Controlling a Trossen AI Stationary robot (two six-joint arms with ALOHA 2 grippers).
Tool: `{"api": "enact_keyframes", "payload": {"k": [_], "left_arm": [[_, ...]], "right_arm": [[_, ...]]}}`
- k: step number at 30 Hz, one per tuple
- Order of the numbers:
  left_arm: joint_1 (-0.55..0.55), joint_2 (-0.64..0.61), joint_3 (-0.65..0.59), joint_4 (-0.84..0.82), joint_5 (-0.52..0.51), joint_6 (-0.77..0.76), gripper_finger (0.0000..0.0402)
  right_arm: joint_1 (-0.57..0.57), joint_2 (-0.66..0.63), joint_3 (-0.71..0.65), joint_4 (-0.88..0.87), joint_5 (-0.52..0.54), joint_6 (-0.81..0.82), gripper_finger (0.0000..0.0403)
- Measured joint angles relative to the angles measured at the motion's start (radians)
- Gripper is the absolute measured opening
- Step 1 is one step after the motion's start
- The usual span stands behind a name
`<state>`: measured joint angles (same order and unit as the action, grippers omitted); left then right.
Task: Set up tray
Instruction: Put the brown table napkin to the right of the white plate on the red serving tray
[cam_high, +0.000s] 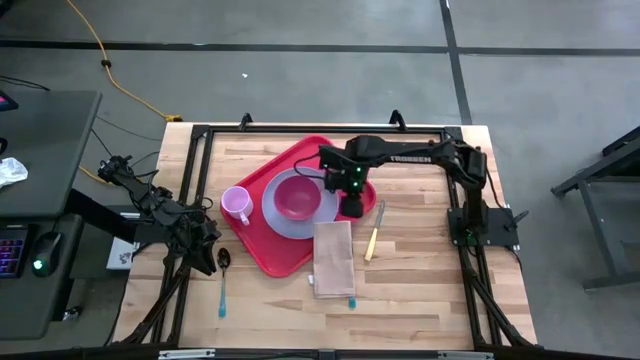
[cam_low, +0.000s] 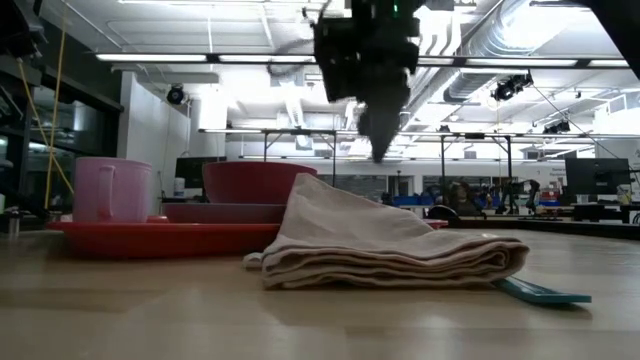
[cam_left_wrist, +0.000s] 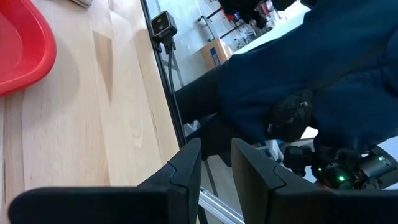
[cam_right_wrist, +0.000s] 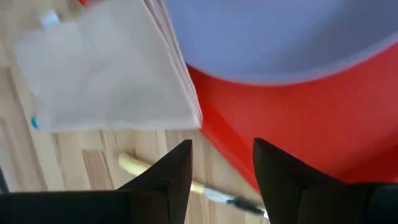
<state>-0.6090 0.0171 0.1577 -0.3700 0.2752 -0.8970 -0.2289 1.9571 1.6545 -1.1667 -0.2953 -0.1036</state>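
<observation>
The red tray (cam_high: 290, 255) lies turned askew mid-table. It carries a lavender plate (cam_high: 285, 222) with a maroon bowl (cam_high: 296, 197) on it, and a pink mug (cam_high: 236, 204) at its left corner. A folded beige napkin (cam_high: 333, 258) lies at the tray's near corner, partly over the rim. My right gripper (cam_high: 352, 207) hovers open above the tray's right edge, fingers pointing down; in the low view the right gripper (cam_low: 380, 145) hangs clear above the napkin (cam_low: 390, 250). My left gripper (cam_high: 207, 236) waits slightly open at the table's left edge.
A knife with a yellow handle (cam_high: 374, 233) lies on the wood right of the napkin. A spoon with a teal handle (cam_high: 223, 280) lies near the left arm. A teal handle end (cam_high: 351, 300) sticks out from under the napkin's near edge. A black frame rims the table.
</observation>
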Motion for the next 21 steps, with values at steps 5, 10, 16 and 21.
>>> {"api": "enact_keyframes", "payload": {"k": [5,10,16,21], "left_arm": [[0.000,0.000,0.000,0.001,0.000,-0.039,0.0117],[0.000,0.000,0.000,0.000,0.000,-0.103,0.0117],[0.000,0.000,0.000,0.001,0.002,-0.151,0.0117],[0.000,0.000,0.000,0.000,0.007,-0.164,0.0117]], "right_arm": [[-0.029,-0.009,-0.101,0.012,-0.064,0.029,0.0146],[-0.034,-0.009,-0.134,0.060,-0.080,0.013,0.0145],[-0.041,-0.012,-0.135,0.093,-0.102,-0.030,0.0151],[-0.056,-0.043,-0.135,0.100,-0.131,-0.123,0.0150]]}}
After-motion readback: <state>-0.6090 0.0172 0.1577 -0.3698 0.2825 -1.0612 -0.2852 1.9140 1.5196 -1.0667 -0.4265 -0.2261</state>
